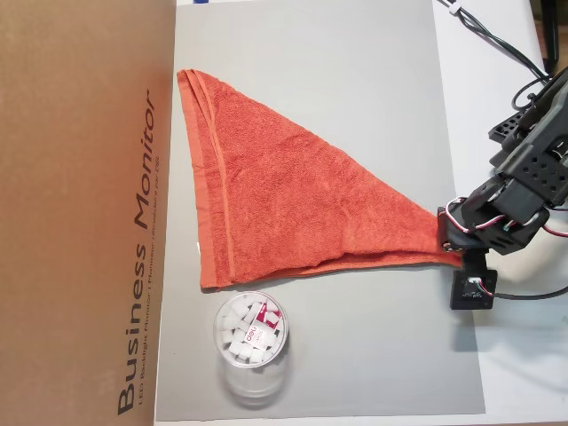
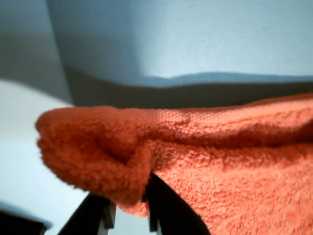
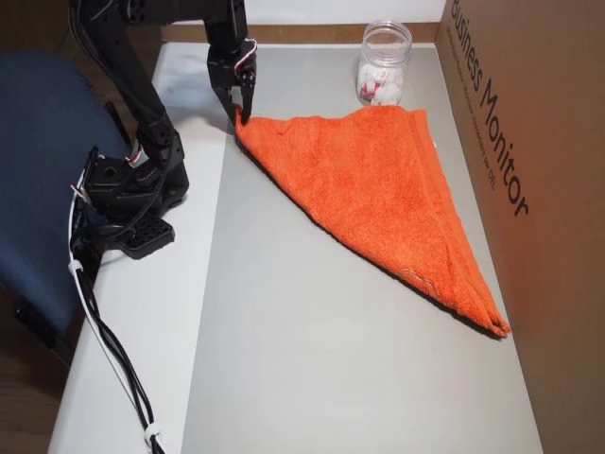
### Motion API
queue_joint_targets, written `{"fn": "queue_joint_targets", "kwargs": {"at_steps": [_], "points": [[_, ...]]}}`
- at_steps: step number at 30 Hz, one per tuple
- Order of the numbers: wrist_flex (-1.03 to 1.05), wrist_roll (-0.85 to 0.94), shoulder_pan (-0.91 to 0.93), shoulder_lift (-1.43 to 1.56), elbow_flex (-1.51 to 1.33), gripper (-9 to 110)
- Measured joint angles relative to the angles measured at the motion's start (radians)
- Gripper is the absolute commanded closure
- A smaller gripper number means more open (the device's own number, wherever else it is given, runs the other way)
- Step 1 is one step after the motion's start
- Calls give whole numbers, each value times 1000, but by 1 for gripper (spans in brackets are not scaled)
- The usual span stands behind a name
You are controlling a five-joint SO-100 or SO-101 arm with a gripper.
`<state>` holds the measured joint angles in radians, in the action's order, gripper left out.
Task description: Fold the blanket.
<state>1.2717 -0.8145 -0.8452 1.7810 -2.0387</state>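
Note:
The orange-red blanket [image 1: 284, 200] lies on the grey mat [image 1: 355, 89], folded into a triangle with its hemmed band toward the cardboard box. One pointed corner reaches the mat's right edge in an overhead view. My gripper [image 1: 448, 235] is shut on that corner, and an overhead view from the other side shows it [image 3: 242, 118] pinching the tip from above. In the wrist view the bunched corner of the blanket [image 2: 117, 147] sits between my two black fingers [image 2: 168, 210], slightly raised off the mat.
A tall cardboard box [image 1: 80, 213] marked "Business Monitor" borders the mat's far side. A clear jar [image 1: 251, 335] of white pieces stands beside the blanket's hemmed corner. The arm's base [image 3: 132, 189], its cables [image 3: 104, 340] and a blue chair [image 3: 38, 161] are on my side.

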Motion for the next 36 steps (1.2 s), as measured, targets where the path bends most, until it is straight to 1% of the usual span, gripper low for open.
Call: {"fn": "queue_joint_targets", "kwargs": {"at_steps": [12,17,24,36], "points": [[190,-206,0,2,267,102],[259,-241,21,2,397,102],[322,-241,112,2,540,102],[324,-241,353,2,710,102]]}}
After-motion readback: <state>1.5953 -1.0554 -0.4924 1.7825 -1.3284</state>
